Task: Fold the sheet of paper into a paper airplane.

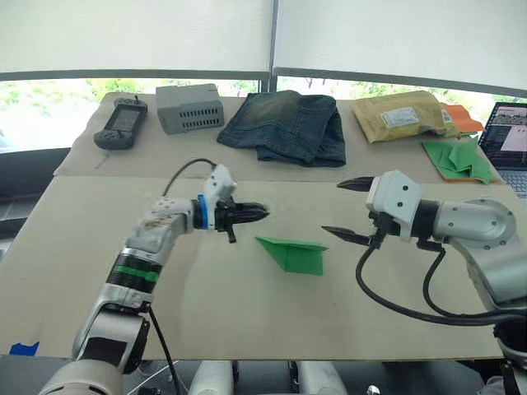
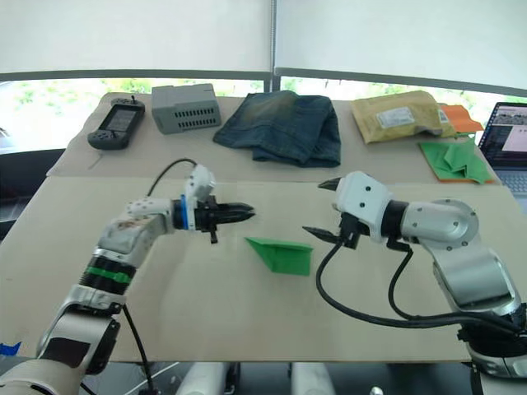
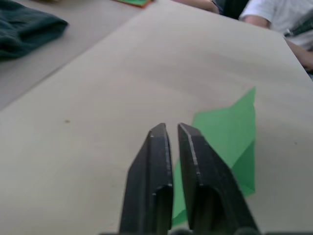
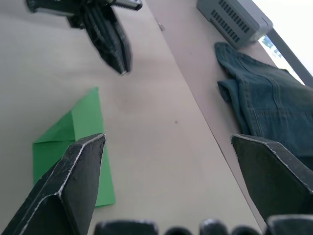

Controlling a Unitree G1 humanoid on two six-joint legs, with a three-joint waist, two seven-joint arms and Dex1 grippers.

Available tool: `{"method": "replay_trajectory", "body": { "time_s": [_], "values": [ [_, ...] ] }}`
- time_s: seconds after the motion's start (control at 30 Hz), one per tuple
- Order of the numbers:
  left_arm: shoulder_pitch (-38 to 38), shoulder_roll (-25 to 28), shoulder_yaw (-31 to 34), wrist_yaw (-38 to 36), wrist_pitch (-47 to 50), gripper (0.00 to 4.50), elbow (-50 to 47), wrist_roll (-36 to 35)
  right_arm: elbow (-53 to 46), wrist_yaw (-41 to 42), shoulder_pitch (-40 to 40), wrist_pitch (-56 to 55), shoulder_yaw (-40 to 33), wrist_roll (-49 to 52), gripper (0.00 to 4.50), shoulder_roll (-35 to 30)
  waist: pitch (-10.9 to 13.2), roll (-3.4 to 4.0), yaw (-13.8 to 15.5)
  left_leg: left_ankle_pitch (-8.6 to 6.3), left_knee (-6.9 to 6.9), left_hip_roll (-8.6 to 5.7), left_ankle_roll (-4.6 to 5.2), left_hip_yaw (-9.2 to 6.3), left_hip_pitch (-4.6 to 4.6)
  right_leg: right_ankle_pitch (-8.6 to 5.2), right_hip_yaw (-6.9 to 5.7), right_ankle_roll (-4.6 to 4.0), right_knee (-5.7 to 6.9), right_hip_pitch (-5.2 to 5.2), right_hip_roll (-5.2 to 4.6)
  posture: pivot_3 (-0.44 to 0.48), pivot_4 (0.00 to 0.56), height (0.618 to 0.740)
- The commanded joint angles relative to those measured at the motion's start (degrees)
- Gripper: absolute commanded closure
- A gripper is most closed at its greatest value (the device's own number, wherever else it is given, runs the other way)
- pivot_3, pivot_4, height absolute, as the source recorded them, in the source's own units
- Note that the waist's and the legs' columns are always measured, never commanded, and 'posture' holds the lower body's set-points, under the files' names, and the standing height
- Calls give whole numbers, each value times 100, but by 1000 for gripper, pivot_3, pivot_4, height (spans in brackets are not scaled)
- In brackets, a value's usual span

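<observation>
I see the bright green sheet of paper (image 1: 292,253), folded to a pointed triangular wedge, lying flat on the beige bench (image 1: 247,321) between my two arms. My left gripper (image 1: 255,214) hovers just beside its pointed end, black fingers pressed together on nothing. My right gripper (image 1: 346,210) hangs near the wedge's wider end, fingers spread wide, not touching it.
</observation>
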Motion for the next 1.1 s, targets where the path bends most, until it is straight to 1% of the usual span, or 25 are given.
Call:
{"method": "replay_trajectory", "body": {
  "time_s": [0.03,0.3,0.47,0.6,0.73,0.8,0.83,0.97,1.1],
  "values": [
    [-83,-58,-276,-253,-75,4459,37,291,-416,-417,134,400,-300,-33,0,67,0,0,-9,0,0,0,0,0,-2,0,0,0,1,-3,1,0,150,728],
    [-40,-182,-679,-308,-452,4459,542,973,-925,-723,615,728,-407,-8,0,91,0,0,-1,4,3,1,6,-1,0,0,0,3,6,-2,3,0,150,728],
    [29,-367,-643,-200,-435,4459,616,1093,-1183,-763,899,762,-306,52,0,133,0,0,22,4,6,0,6,-2,1,0,0,6,4,4,1,0,150,728],
    [73,-454,-615,-130,-420,4459,617,1147,-1421,-542,1623,576,72,62,0,71,-1,0,39,2,8,0,8,-5,3,-9,-2,23,2,9,1,0,150,728],
    [99,-483,-590,-78,-424,4459,601,1185,-1144,-708,1876,302,291,-214,0,240,-1,1,19,3,16,0,9,-2,5,-12,1,35,4,13,1,0,150,728],
    [120,-470,-594,-107,-405,4500,566,1188,-997,-744,1923,91,508,-469,583,261,-1,1,10,4,22,0,10,-3,9,-19,1,53,5,18,2,0,150,728],
    [133,-466,-592,-129,-382,4500,540,1180,-918,-770,1913,-60,613,-614,789,278,-1,1,8,4,22,0,10,-3,13,-19,0,53,5,22,2,0,150,728],
    [166,-457,-603,-172,-353,4500,486,1189,-478,-806,1752,-648,1048,-1245,2117,253,-2,2,1,1,21,2,14,-2,25,-22,0,56,3,34,4,0,150,728],
    [169,-460,-619,-196,-380,4500,477,1213,-63,-665,1533,-1071,1251,-1479,2117,332,-2,2,3,0,21,1,16,-1,35,-21,0,55,0,45,3,0,150,728]
  ]
}}
